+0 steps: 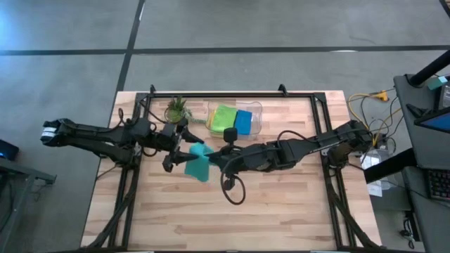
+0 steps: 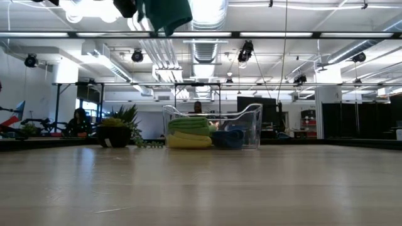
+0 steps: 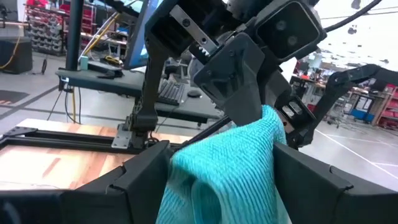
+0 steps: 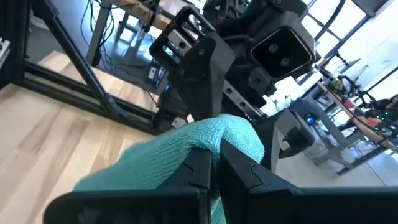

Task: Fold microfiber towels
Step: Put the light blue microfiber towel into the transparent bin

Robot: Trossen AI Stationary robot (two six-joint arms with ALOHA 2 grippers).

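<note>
Your teal microfiber towel (image 1: 197,164) hangs in the air above the middle of the tabletop (image 1: 281,211), a little toward the far edge, lifted clear of the wood. Your right tool (image 4: 214,163) has its two dark fingers pressed together on a bunched fold of that soft ribbed cloth, so the towel drapes down from the pinch. Your left tool (image 3: 221,180) faces it from the other side with its fingers spread wide; the teal cloth hangs in the gap between them, and you cannot tell from here whether either finger touches it. The two tools sit nose to nose, just beside each other, with the towel between.

Behind them, at the far edge of the tabletop, a clear plastic bin (image 1: 254,112) holds your other cloths: the lime green towel (image 1: 225,117) lying over the yellow towel (image 2: 188,142), and the blue towel (image 1: 243,122) beside them toward the right side. A small potted green plant (image 1: 176,108) stands just left of the bin.
</note>
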